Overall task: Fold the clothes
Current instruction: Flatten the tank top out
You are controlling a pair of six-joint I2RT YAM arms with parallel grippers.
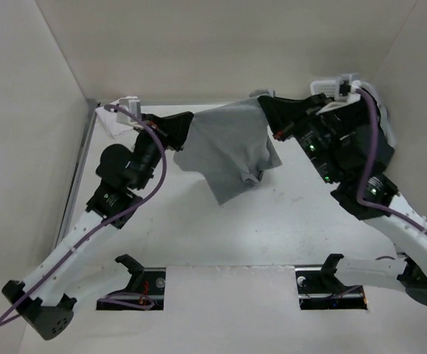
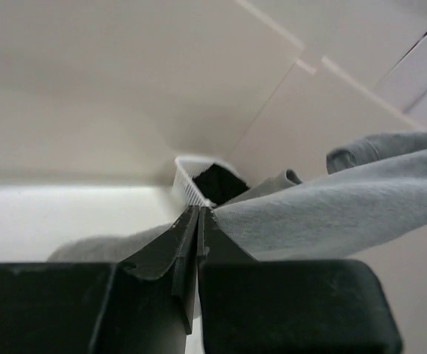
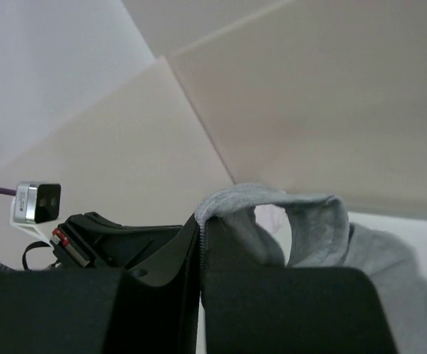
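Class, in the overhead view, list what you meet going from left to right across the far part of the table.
The left end effector → grey tank top → right end effector. Both end effectors are shut on the top's edges.

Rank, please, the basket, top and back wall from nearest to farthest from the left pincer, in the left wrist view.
1. The top, clamped in the left pincer.
2. The basket, just beyond, centre.
3. The back wall, behind the basket.

Top camera looks down; wrist cameras (close-up) seemingly share the tank top [image 2: 346, 206]
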